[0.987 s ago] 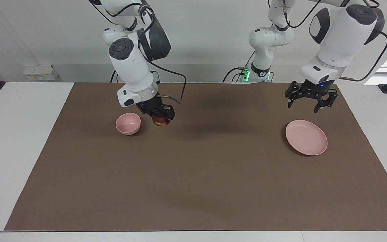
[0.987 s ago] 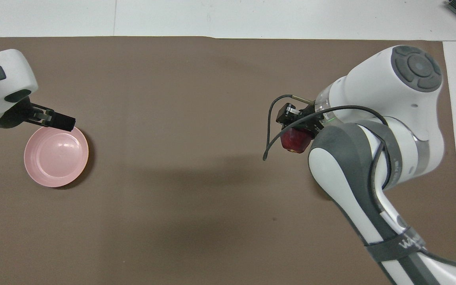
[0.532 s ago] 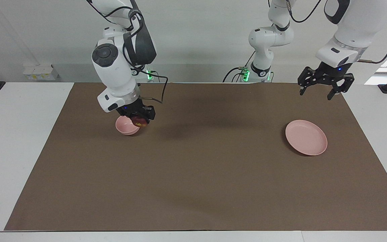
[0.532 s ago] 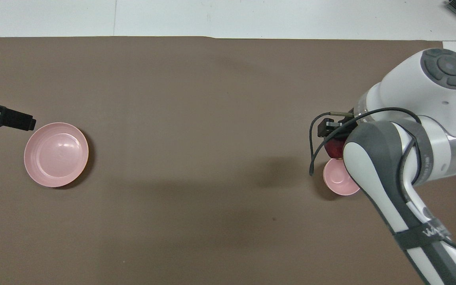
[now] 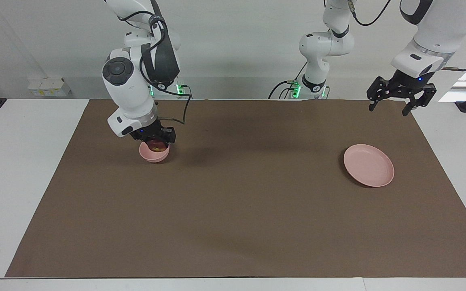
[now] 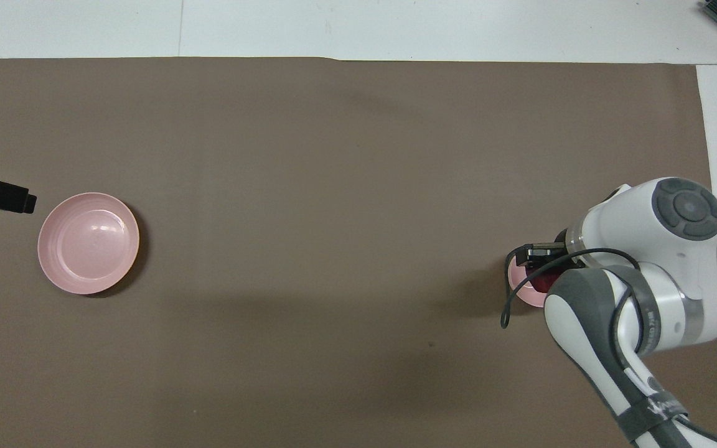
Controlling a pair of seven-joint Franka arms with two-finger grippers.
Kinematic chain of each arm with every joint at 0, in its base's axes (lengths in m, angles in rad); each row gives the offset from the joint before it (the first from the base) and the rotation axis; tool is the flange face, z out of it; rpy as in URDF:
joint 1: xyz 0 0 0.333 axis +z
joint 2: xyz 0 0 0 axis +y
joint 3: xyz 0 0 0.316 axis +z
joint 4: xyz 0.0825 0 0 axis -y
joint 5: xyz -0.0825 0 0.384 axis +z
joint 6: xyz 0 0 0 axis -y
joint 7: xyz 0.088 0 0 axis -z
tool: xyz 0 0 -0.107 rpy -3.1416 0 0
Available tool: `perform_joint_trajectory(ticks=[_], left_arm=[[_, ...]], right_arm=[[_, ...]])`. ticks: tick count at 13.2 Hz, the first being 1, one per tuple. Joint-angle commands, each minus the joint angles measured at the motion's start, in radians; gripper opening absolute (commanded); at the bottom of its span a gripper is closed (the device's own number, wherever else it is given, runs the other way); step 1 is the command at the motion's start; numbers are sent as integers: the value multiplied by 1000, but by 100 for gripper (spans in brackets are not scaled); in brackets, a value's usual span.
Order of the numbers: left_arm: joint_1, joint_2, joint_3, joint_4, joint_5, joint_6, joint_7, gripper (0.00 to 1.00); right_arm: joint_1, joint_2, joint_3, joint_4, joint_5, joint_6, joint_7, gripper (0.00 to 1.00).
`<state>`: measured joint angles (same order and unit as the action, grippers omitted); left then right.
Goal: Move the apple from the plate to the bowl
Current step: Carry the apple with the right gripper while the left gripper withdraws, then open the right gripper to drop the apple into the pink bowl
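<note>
White table (image 5: pixel 18 169) w/ brown mat (image 5: pixel 241 202), pale wall. Right pincer (image 5: pixel 157 142) clenched on dark red apple (image 5: pixel 157 148) in small pink bowl (image 5: pixel 154 154). Left pincer (image 5: pixel 399 106) released, raised near flat pink plate (image 5: pixel 369 165).

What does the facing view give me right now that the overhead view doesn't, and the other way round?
Only the facing view shows the whole left claw, open and raised near the table edge at the left arm's end, and the right claw down at the bowl's rim. Only the overhead view shows the plate's full bare face from straight above. Both show the apple at the bowl under the right claw.
</note>
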<state>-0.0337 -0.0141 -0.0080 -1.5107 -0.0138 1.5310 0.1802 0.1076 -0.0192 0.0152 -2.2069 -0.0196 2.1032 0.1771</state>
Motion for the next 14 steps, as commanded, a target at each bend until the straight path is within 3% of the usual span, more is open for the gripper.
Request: perform_joint_trajectory(ticks=[1, 4, 5, 6, 7, 10, 14], left_arm=[[-6, -35, 31, -42, -18, -2, -13, 100], [-6, -35, 33, -40, -17, -12, -13, 100], [-5, -35, 33, -40, -17, -14, -13, 100], [-2, -35, 33, -40, -17, -21, -16, 100], [-2, -35, 33, -37, -17, -25, -19, 100], [-2, -35, 33, -36, -17, -23, -19, 100], [-2, -33, 33, -34, -15, -23, -18, 100]], right_arm=[[-41, -28, 9, -108, -31, 110, -22, 0], [-51, -9, 9, -166, -37, 197, -11, 4], [-52, -5, 9, -166, -37, 198, -8, 17], [-51, 1, 9, -157, -37, 192, -7, 48], [-51, 4, 11, -152, -36, 198, 7, 99], [-35, 5, 14, -76, -34, 182, 12, 100], [-49, 5, 14, 62, -31, 49, -28, 100]])
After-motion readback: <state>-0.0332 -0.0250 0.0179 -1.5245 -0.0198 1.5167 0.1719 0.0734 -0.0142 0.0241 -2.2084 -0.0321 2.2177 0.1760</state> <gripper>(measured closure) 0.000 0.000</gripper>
